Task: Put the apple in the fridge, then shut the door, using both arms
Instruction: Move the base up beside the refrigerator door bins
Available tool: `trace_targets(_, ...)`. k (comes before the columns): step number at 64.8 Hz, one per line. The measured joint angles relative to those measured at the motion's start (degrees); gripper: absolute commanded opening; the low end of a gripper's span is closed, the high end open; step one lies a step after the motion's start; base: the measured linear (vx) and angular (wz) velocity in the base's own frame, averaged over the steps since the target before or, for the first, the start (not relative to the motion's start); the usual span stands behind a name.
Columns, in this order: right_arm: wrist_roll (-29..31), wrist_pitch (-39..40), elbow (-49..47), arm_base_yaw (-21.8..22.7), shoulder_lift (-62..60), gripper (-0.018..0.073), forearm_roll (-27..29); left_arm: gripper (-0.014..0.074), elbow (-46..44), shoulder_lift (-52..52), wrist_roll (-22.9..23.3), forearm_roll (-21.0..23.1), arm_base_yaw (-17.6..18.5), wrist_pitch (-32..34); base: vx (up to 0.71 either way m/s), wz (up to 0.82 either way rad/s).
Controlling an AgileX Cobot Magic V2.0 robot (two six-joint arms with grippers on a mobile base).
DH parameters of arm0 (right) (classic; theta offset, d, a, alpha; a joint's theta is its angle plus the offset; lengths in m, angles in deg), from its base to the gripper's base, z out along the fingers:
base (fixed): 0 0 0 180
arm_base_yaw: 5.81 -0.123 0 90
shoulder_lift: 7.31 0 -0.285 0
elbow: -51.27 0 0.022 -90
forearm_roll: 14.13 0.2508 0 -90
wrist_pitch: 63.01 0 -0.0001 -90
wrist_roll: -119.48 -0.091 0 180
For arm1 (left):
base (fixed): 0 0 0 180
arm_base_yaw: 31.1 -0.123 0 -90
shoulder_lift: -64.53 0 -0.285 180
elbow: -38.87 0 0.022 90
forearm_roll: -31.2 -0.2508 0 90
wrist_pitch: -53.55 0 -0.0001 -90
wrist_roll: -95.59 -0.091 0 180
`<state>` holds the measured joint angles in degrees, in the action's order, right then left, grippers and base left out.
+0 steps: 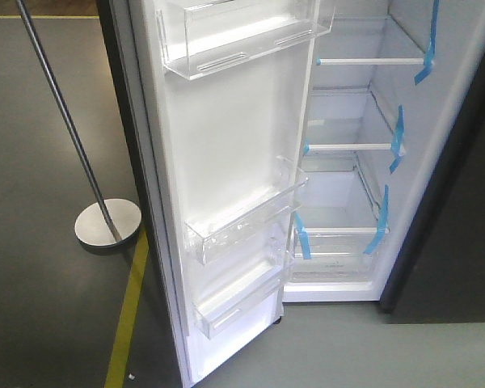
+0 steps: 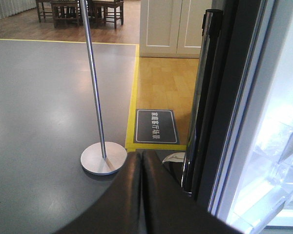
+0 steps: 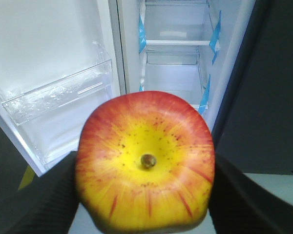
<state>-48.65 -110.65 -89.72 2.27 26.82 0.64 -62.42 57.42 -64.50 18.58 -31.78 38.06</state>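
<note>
Grey floor (image 1: 40,307), yellow tape line (image 1: 129,311), open fridge (image 1: 335,113)

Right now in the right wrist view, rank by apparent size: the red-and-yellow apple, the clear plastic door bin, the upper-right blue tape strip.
1. the red-and-yellow apple, though nearness to the camera inflates it
2. the clear plastic door bin
3. the upper-right blue tape strip

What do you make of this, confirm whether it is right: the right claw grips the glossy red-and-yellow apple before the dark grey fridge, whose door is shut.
Wrong: the tall white-lined door with clear bins stands open, not shut, as the exterior front-facing view shows. The rest holds: the right claw grips the glossy red-and-yellow apple before the dark grey fridge.
</note>
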Motion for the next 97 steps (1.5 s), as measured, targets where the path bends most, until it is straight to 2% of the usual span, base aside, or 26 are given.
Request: trace_targets(97,0.0,0.0,0.0,0.0,0.0,0.0125,0.0,-0.0006,0.0,0.0,0.0,0.0,0.0,0.0,0.05,-0.01)
